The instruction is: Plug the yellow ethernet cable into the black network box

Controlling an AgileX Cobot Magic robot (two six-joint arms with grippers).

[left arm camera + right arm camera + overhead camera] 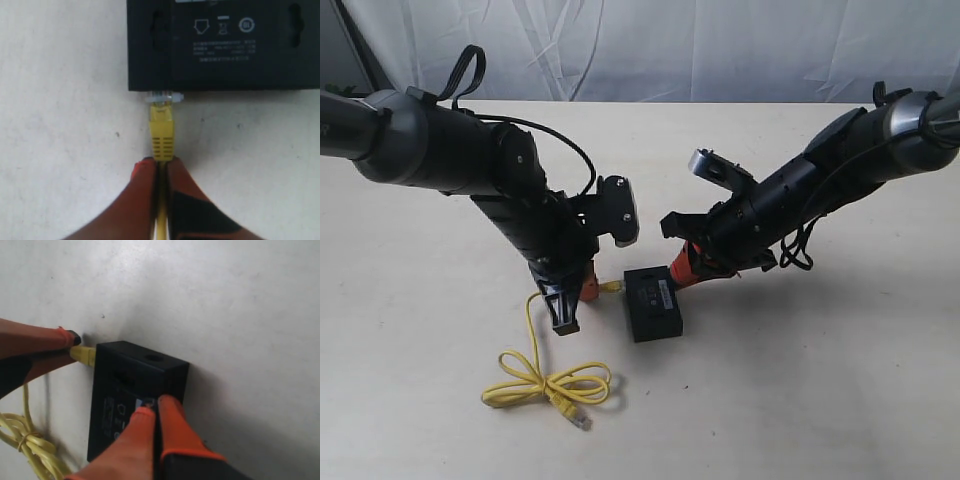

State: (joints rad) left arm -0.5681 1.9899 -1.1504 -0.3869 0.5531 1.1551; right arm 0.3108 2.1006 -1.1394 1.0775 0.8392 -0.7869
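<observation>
1. Yellow ethernet cable is pinched in the left pincer. The two orange-red fingers press on the cord directly behind the ribbed boot, and the plug juts straight ahead of the tips.
2. Just ahead of that pincer, the clear plug meets the side wall of the black network box. Whether it sits partly in a port or only butts the edge, I cannot tell.
3. Across the box, the right pincer is pressed together with nothing between its fingers. Its tips press against the box's side edge opposite the plug, seemingly bracing it.
4. Behind the left pincer, the rest of the cord runs to a loose coil, well apart from the box.
5. The grip is on soft cord, not on the hard plug. A forward push may buckle the cable between tips and boot instead of driving the plug home.
6. If the plug is tilted or off line with the port, it would likely jam on the rim and bend its latch tab.
7. The box is held at a single spot. A push from the left pincer could pivot or slide it away past the right tips.
8. Letting go before the latch catches could let the springy cord draw the plug back out.
</observation>
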